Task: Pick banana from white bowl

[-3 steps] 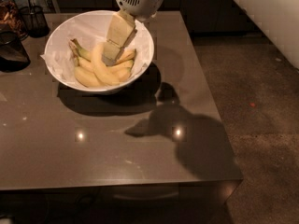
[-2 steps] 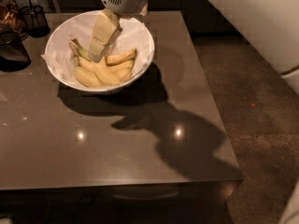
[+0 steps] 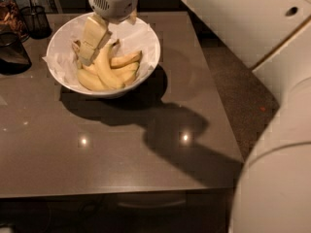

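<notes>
**Gripper low in the bowl, no hold on a banana yet**

Nearest, the robot's own pale arm (image 3: 272, 178) fills the room off the desk's near-right corner. The desk (image 3: 121, 144) itself is bare from its near edge back to the middle, carrying only a broad shadow and two glints of light.

Farther back, toward the far-left corner, sits the white bowl (image 3: 148, 42), lined with crumpled paper (image 3: 60, 35) and holding several bananas. The longest banana (image 3: 106, 67) curves up from the heap toward the bowl's centre.

The gripper (image 3: 95, 40) hangs from above, reaching into the left half of the bowl, right against that banana's upper end. It is open, not clenched on the fruit.

This looks like the grasp step, with the banana inside the bowl and not lifted. The next move likely calls for a firm close on one banana, then a straight rise clear of the rim, without dragging the paper.

Open room lies up and toward the near and right edges. At the far-left corner a wire-mesh cup (image 3: 36, 19) stands just beside the bowl. A dark container (image 3: 12, 52) sits at the left edge, so swinging left is tight.
</notes>
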{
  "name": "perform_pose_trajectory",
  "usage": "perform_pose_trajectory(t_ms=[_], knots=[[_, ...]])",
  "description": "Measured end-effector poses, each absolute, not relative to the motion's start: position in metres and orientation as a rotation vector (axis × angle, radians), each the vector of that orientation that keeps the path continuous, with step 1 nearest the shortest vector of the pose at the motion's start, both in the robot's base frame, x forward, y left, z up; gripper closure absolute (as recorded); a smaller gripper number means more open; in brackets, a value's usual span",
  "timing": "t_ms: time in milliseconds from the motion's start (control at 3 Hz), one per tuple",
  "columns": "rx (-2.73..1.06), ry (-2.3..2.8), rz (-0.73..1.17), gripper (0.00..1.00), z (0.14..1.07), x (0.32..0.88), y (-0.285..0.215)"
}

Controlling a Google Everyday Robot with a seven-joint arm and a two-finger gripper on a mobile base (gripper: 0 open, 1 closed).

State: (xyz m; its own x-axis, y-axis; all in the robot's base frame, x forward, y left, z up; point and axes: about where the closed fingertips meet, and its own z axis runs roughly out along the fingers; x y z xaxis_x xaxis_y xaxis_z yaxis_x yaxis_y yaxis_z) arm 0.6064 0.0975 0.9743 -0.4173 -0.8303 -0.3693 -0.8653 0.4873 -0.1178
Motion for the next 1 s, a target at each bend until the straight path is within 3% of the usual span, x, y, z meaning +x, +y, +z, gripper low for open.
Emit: perform_pose_trajectory(t_ms=[667,1000], knots=[[-1.467,2.401,0.184,0.19,0.94,0.626,0.12],[-1.478,2.436,0.202,0.19,0.922,0.633,0.126]])
